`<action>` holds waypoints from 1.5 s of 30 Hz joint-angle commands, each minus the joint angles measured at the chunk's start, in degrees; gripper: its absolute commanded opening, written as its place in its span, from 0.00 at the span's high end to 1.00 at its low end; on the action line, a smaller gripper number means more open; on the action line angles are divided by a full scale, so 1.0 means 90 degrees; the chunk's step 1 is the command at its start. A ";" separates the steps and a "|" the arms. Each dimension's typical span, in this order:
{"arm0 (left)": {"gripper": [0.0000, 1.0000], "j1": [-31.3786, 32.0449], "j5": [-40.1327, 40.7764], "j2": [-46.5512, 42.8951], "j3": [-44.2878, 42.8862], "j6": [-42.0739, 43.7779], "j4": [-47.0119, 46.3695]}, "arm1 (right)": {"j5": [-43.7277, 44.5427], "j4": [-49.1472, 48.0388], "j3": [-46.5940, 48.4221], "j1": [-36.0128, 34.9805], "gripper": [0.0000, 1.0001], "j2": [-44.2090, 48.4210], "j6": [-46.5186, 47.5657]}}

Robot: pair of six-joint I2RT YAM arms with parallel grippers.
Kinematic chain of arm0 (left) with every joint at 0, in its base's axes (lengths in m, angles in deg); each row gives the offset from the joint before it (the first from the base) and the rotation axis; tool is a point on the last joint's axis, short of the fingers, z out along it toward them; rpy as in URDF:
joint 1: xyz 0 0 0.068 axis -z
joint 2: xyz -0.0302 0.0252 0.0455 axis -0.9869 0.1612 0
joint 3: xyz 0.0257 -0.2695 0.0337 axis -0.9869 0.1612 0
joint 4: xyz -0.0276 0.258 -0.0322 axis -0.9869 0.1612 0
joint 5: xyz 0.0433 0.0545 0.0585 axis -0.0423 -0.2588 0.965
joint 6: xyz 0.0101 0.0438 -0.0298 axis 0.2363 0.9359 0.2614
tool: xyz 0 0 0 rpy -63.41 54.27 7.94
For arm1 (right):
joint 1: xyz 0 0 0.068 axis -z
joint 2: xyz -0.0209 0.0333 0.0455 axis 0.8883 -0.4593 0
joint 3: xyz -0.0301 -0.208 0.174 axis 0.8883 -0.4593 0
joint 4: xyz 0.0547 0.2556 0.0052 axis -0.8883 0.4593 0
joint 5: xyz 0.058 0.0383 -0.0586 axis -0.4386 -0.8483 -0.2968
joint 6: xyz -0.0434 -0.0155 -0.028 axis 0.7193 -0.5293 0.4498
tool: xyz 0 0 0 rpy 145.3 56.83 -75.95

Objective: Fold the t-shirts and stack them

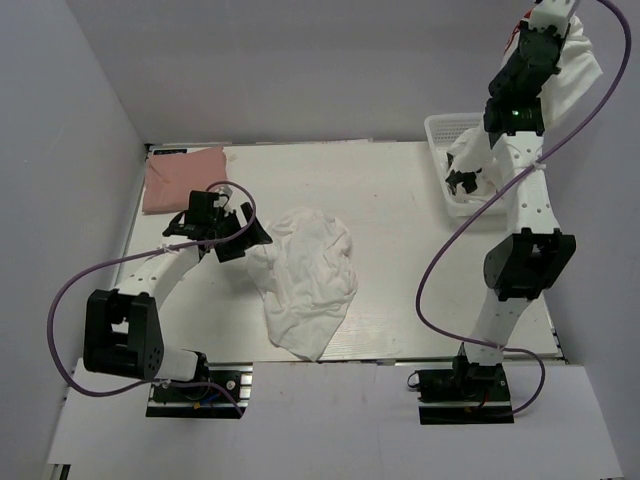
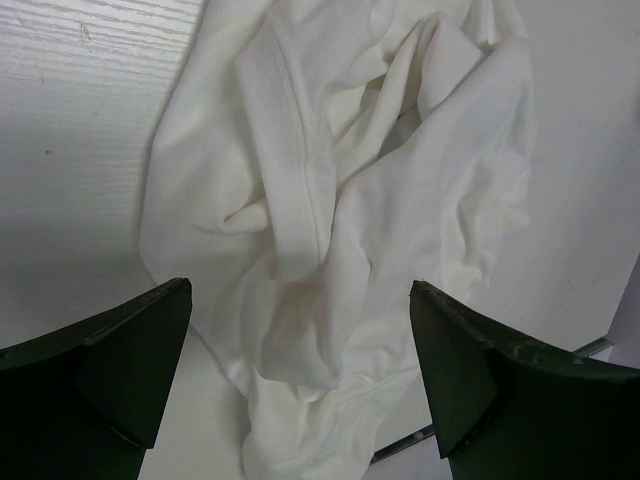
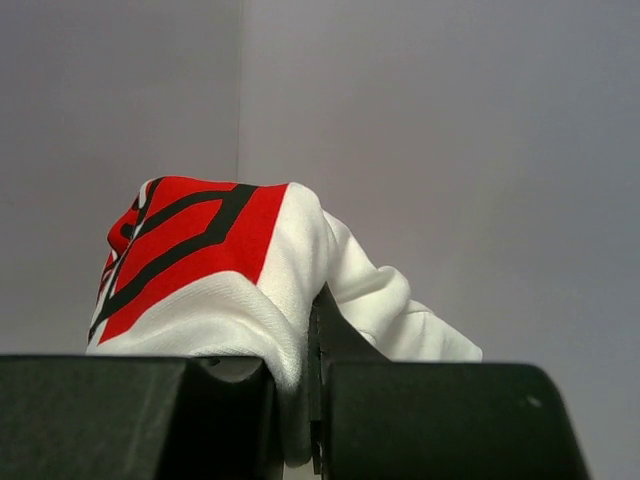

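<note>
A crumpled white t-shirt [image 1: 305,280] lies in the middle of the table [image 1: 400,200], its long axis running far to near and its narrower end pointing at the near edge. The left gripper [image 1: 245,235] hovers at its far-left edge, jaws spread wide and empty. The right gripper [image 3: 315,400], raised high at far right, is clamped on a red-printed tee [image 3: 200,270], which seems to hang towards the white basket [image 1: 440,130]. A folded pink t-shirt [image 1: 183,180] sits far left, long side crosswise.

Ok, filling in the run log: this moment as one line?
left gripper: open, at crumpled white t-shirt | right gripper: shut on red-print t-shirt, held aloft | pink t-shirt: folded, far left
</note>
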 commanded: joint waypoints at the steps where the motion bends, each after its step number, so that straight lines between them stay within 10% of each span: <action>1: 0.00 0.0028 -0.0174 0.0135 -0.0209 -0.0094 -0.0143 | -0.0283 -0.0720 -0.0391 0.0034 1.00 0.0037 0.0170; 12: 0.00 0.0028 0.0032 0.0349 -0.0492 -0.0154 -0.0007 | -0.0869 0.0176 -0.1683 0.0112 1.00 -0.0919 -0.1049; 29: 0.00 0.0028 0.0227 0.0712 -0.0873 -0.0212 0.0326 | -0.2539 0.3427 -0.0601 0.1167 1.00 -0.3177 -0.4556; 34: 0.00 0.0028 0.0100 0.0653 -0.0873 -0.0212 0.0326 | -0.2686 0.3606 -0.0804 0.1275 0.15 -0.2349 -0.4518; 45: 0.00 0.0087 0.0715 0.0145 -0.0278 -0.0300 0.0980 | -0.3915 0.4463 -0.1593 0.1022 0.10 0.0619 -0.4000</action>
